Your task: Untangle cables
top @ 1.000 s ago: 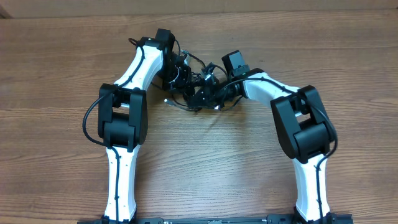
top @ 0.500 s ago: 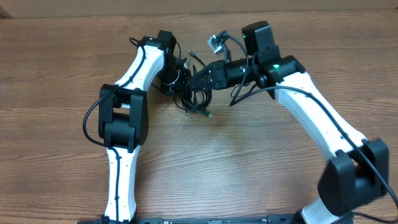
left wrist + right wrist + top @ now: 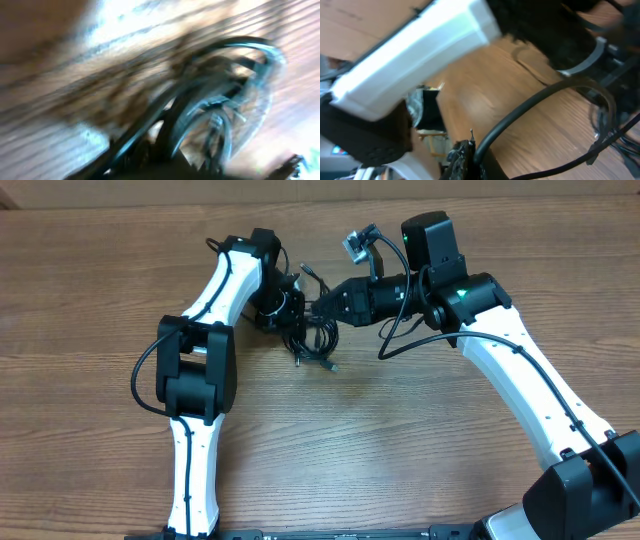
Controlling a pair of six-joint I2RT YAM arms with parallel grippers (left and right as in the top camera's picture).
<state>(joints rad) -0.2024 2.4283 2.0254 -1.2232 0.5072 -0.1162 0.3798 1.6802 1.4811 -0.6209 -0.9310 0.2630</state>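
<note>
Overhead: the cables (image 3: 312, 330) sit at 12 o'clock. The right gripper (image 3: 322, 307) is fully closed above them. For the left gripper (image 3: 285, 310), I cannot tell.

Glossy black plastic-coated cables (image 3: 312, 338) lie on a matt, grained wooden table (image 3: 380, 440).

Brown wood-grain table (image 3: 380, 450) (planks running side to side), paler tan strip (image 3: 120, 190) along its far edge

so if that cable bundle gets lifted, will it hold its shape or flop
Probably floppy: the cable bundle is thin cords in loose loops, so it should sag and trail. Likely light, since the cords look thin. It may snag rather than slide free, as loops cross and a plug end sticks out.
</note>
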